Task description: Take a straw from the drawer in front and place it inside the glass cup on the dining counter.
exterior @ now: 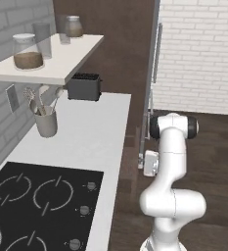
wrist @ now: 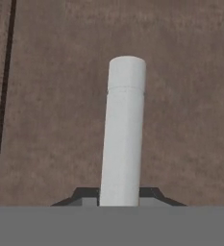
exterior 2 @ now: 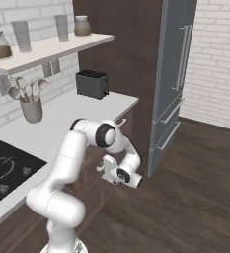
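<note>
Kitchen (hob (exterior: 37, 206), toaster (exterior: 84, 86), fridge (exterior 2: 178, 74)).

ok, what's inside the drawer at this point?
Can't tell. The hand view shows the brown front of the drawer and a pale bar handle, with the gripper closed on it. The front covers the interior, so any contents are hidden.

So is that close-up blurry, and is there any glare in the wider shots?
Hand view: the brown wood front looks soft and smeared, while the white bar handle is crisp-edged. Left base view: the white worktop looks washed out. Right base view: evenly lit, no glare on the grey fridge.
</note>
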